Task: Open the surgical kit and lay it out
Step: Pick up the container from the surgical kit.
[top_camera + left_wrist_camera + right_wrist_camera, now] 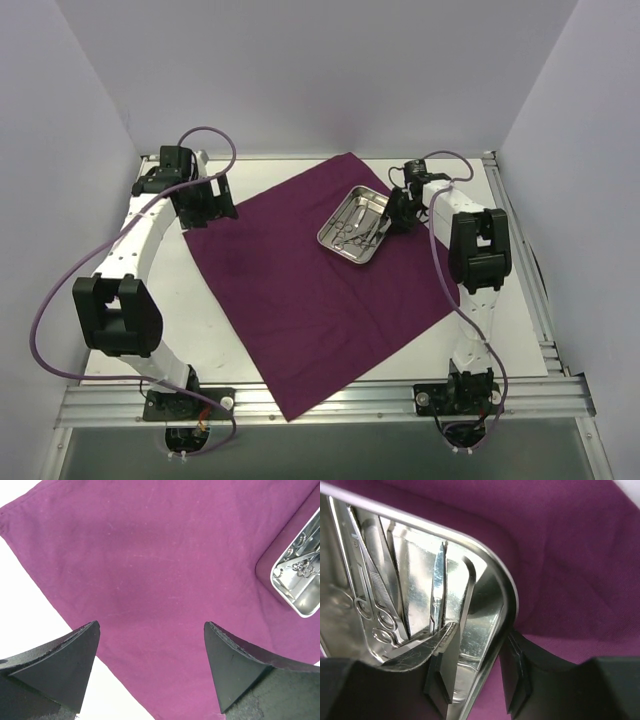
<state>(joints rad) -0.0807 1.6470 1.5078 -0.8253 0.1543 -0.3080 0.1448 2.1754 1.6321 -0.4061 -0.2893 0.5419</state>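
Note:
The surgical kit's maroon cloth lies spread flat like a diamond on the white table. Its steel tray rests on the cloth's far right part, with ring-handled instruments inside. My right gripper is at the tray's right edge. In the right wrist view the gripper straddles the tray rim, one finger inside and one outside, with a gap still showing at the inner pad. Scissors-like instruments lie in the tray. My left gripper hangs wide open above the cloth's left edge, holding nothing.
The white table top shows around the cloth. An aluminium rail runs along the near edge and another along the right side. White walls close in on three sides. Purple cables loop off both arms.

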